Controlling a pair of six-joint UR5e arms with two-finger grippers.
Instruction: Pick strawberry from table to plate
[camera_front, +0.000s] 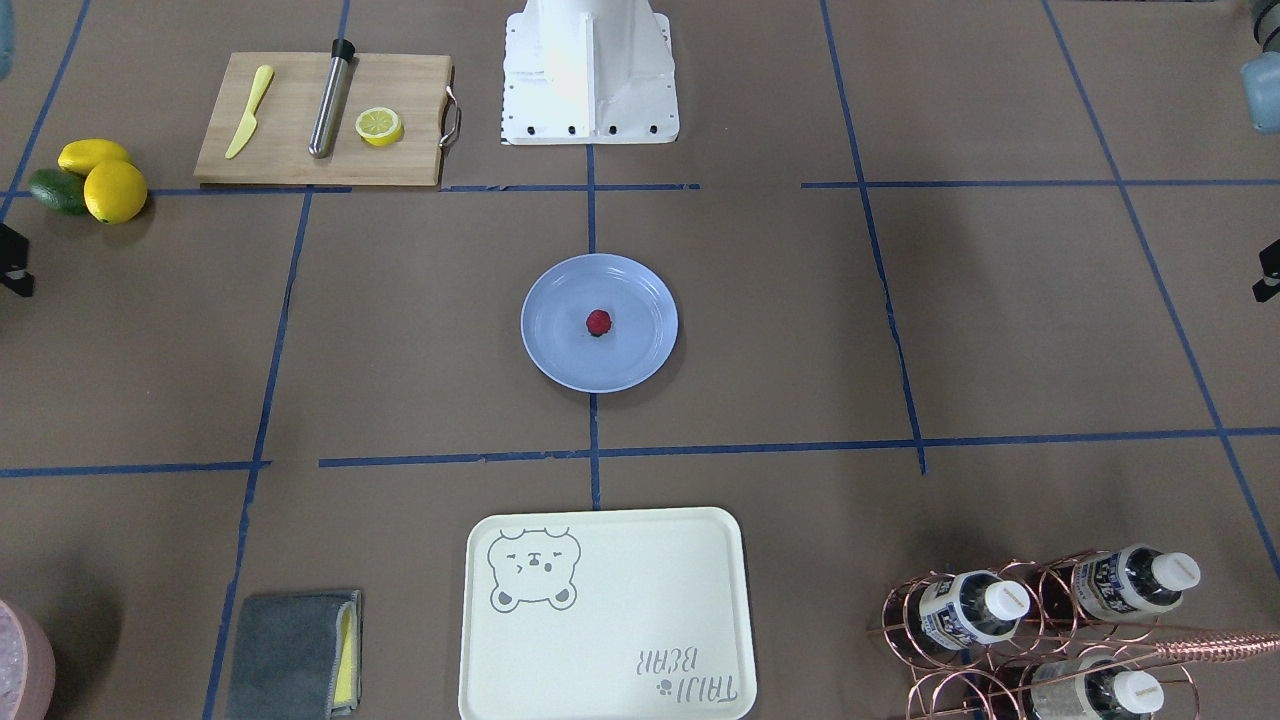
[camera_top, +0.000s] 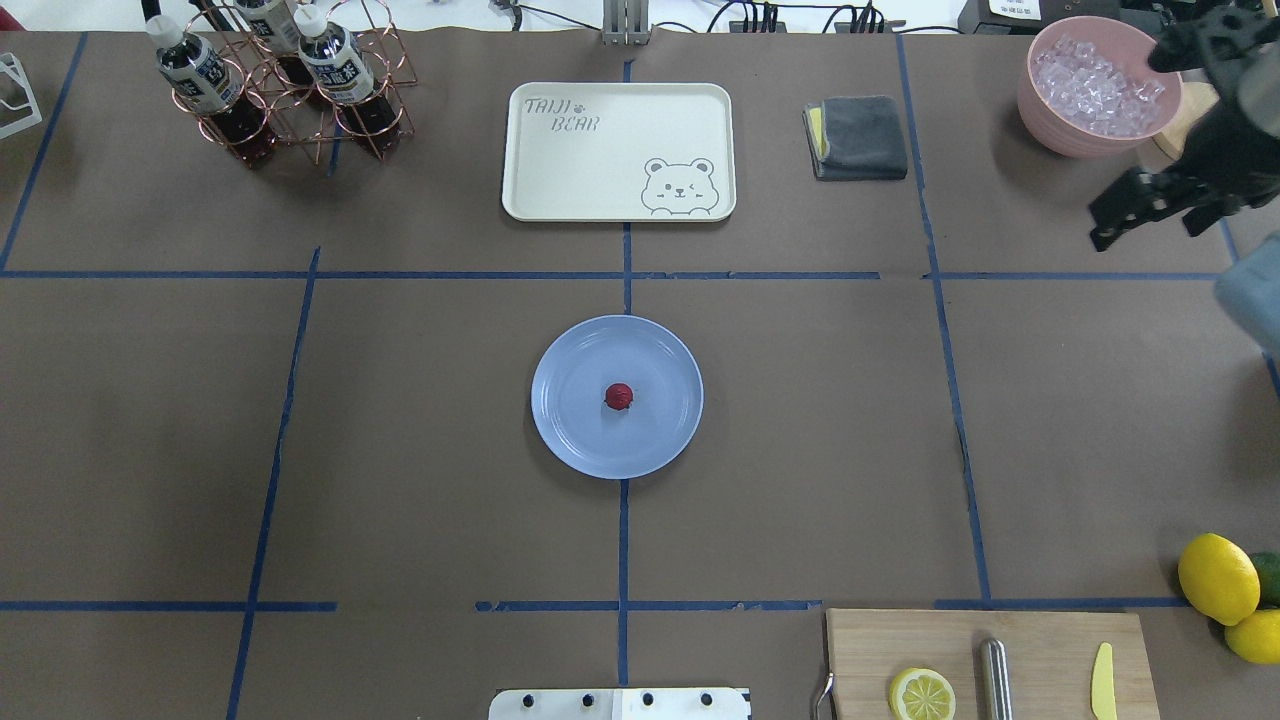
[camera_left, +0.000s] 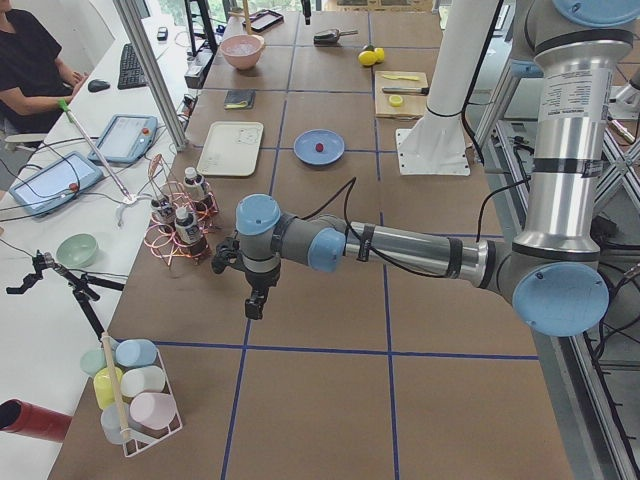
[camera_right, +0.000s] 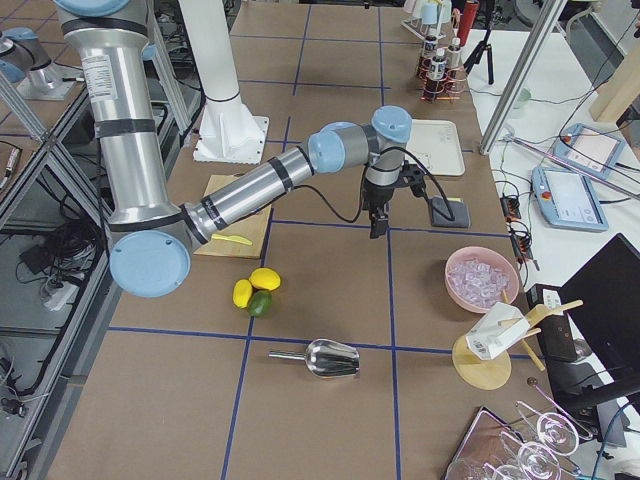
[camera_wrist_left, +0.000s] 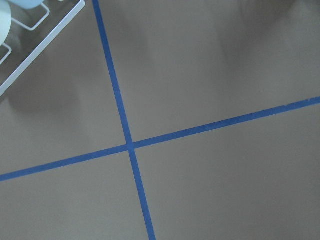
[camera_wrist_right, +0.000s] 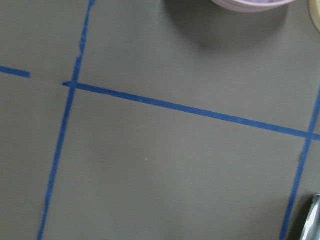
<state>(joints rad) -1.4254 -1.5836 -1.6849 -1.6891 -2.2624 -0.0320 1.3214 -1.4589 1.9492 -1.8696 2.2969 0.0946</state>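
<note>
The strawberry (camera_front: 598, 321) sits on the plate (camera_front: 556, 352), close to its middle, with its dark-red side up. The plate lies flat at the centre of the tabletop (camera_front: 400, 320), over a blue tape line, and nothing touches it.

Beyond the plate, on the side away from the robot, lies a cream tray (camera_top: 620, 110) with a bear drawing. Farther along that edge, a grey cloth (camera_top: 860, 135) and a pink bowl of ice (camera_top: 1100, 85) stand on one side and a copper wire rack with bottles (camera_top: 280, 80) on the other. Near the robot's white base (camera_front: 590, 70), a wooden cutting board (camera_front: 290, 150) carries a yellow knife (camera_front: 248, 112), a steel cylinder (camera_front: 330, 100) and a lemon half (camera_front: 379, 126). Two whole lemons (camera_front: 115, 190) and a green fruit lie just beside the board.

Both arms are well apart from the plate. The left arm (camera_left: 400, 245) reaches out near the bottle rack, with the left arm's jaws pointing down above bare paper (its wrist camera sees crossing tape and part of a white rack). They are spread wide. The right arm (camera_right: 260, 185) reaches toward the grey cloth, with the right arm's jaws hanging over the tabletop near the pink bowl. They are spread wide too.
</note>
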